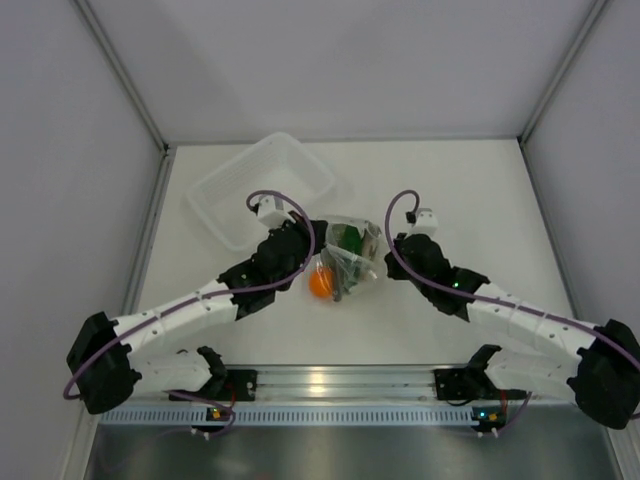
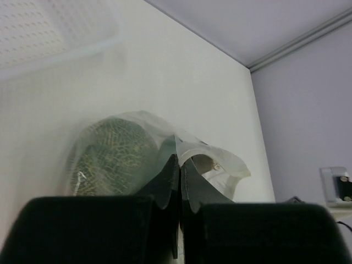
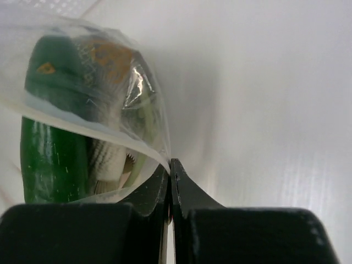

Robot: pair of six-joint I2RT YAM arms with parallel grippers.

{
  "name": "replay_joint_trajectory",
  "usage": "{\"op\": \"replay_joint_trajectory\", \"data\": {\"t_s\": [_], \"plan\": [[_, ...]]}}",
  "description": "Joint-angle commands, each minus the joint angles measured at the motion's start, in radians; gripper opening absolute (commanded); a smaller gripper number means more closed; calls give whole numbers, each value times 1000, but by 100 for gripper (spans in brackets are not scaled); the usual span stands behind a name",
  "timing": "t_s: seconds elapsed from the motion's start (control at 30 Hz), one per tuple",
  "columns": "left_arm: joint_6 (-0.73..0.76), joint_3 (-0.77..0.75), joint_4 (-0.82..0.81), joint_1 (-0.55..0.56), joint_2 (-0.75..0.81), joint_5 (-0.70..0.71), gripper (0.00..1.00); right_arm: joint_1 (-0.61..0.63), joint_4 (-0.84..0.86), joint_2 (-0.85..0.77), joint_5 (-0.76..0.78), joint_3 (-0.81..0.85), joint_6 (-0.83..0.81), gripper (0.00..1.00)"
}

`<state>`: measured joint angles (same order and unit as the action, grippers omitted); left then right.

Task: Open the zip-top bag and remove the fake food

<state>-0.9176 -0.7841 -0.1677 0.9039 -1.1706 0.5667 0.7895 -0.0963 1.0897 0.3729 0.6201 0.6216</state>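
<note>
**Left pincer** (image 2: 180, 163): clenched, its two tips pressed together on a fold of the bag (image 2: 165, 148). The bag lies straight ahead of the tips and to their right in the overhead view. The basket (image 2: 55, 38) stands beyond and to the left of this pincer, apart from the bag.

**Bag**: it is held up directly between the two pincers, touching both. Neither arm is nearer, since each has hold of its own side. The bag is crumpled, so its long axis cannot be fixed. The line that matters runs pincer to pincer, left to right across the bag.

**Right pincer** (image 3: 170, 168): clenched, with the bag's clear edge running into its closed tips. The bulk of the bag lies ahead and to the left of it.

**Judgement**: the opening pull would have to go along that left-right line, each pincer drawing away from the other. Whether the pinched folds are the two lips of the zip cannot be told.

**Count**:
- Pincers: two
- Bag: one
- Basket: one
- Cabbage ball (image 2: 113, 157): one
- Orange ball (image 1: 320, 283): one, at the bag's near-left corner. Inside or outside the film cannot be told.
- Cucumber (image 3: 52, 159): one
- Fish (image 3: 110, 162): one, partly hidden
</note>
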Motion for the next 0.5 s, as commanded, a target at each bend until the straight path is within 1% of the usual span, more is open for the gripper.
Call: {"op": "replay_joint_trajectory", "data": {"t_s": [0.0, 0.03, 0.07, 0.13, 0.17, 0.27, 0.33, 0.37, 0.4, 0.43, 0.47], "plan": [[60, -9, 25, -10, 89, 166, 0, -67, -232, -73, 112, 107, -198, 0], [74, -10, 39, -13, 98, 185, 0, -88, -276, -71, 129, 127, -212, 0], [72, -12, 86, -14, 110, 220, 0, -128, -355, -71, 153, 163, -235, 0], [68, -9, 115, -25, 146, 239, 0, -171, -422, -74, 182, 194, -286, 0], [62, -3, 135, -29, 156, 237, 0, -206, -442, -85, 219, 213, -296, 0], [56, 32, 137, -48, 189, 216, 0, -246, -480, -125, 224, 246, -327, 0], [48, 45, 137, -56, 187, 187, 0, -246, -523, -123, 216, 282, -327, 0], [39, 60, 135, -56, 178, 165, 0, -237, -545, -114, 201, 329, -324, 0], [23, 68, 131, -56, 169, 109, 0, -225, -556, -94, 201, 349, -329, 0], [8, 72, 131, -56, 160, 84, 0, -204, -577, -82, 207, 369, -330, 0], [5, 77, 131, -56, 135, 62, 0, -150, -594, -70, 236, 409, -330, 0]]}}
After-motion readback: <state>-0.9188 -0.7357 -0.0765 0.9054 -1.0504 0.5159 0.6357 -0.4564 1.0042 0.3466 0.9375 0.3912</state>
